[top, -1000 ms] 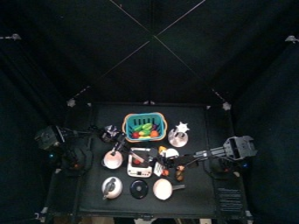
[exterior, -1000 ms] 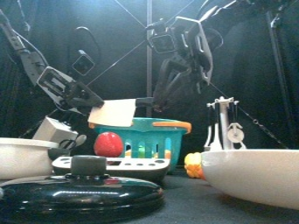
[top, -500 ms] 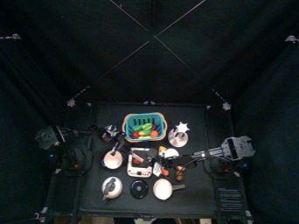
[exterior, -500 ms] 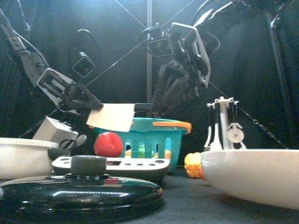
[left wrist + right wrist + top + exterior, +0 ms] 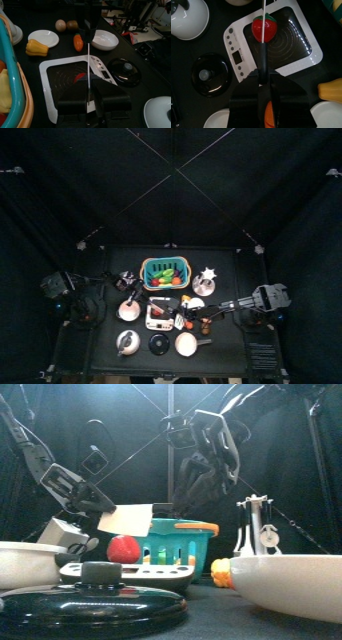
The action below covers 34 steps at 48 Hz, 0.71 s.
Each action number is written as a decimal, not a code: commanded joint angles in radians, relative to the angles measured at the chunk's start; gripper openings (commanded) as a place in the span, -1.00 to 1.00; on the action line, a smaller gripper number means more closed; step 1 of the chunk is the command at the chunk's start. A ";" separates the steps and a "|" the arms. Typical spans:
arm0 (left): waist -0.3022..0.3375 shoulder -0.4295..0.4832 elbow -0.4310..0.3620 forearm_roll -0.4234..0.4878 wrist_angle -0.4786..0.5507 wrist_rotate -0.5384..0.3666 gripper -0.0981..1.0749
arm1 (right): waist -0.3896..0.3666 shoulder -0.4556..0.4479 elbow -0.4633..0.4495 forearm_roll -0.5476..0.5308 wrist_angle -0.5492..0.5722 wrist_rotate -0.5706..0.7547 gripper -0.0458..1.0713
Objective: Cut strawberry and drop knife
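– Strawberry (image 5: 264, 27) first: where is it, and which step are you on?

– It lies on the white toy stove, whole as far as I can see, so I judge the cut is not yet made. My left end effector (image 5: 96, 502) is clenched on a flat pale blade that I take for the knife (image 5: 134, 515). The blade hangs just above the fruit. I cannot tell whether they touch.

– And the right arm?

– Its end effector (image 5: 263, 82) is raised above the stove. It appears to grip a black handle.

– What does the next move call for?

– I would line the blade's edge over the middle of the fruit and press straight down. After that I would carry the knife clear and release it.

– Count things for me, nearest first.

– From the front I count one black lid (image 5: 94, 596) and two white bowls, one to the left (image 5: 27, 564) and one to the right (image 5: 294, 584). Behind those are one strawberry, one toy stove and one knife. Then comes one teal basket (image 5: 181, 544), with two arms in front of it.
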 commanded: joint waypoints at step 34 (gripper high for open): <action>-0.020 0.000 0.014 -0.017 0.087 -0.002 -0.07 | 0.008 -0.005 -0.008 -0.037 0.071 -0.009 -0.49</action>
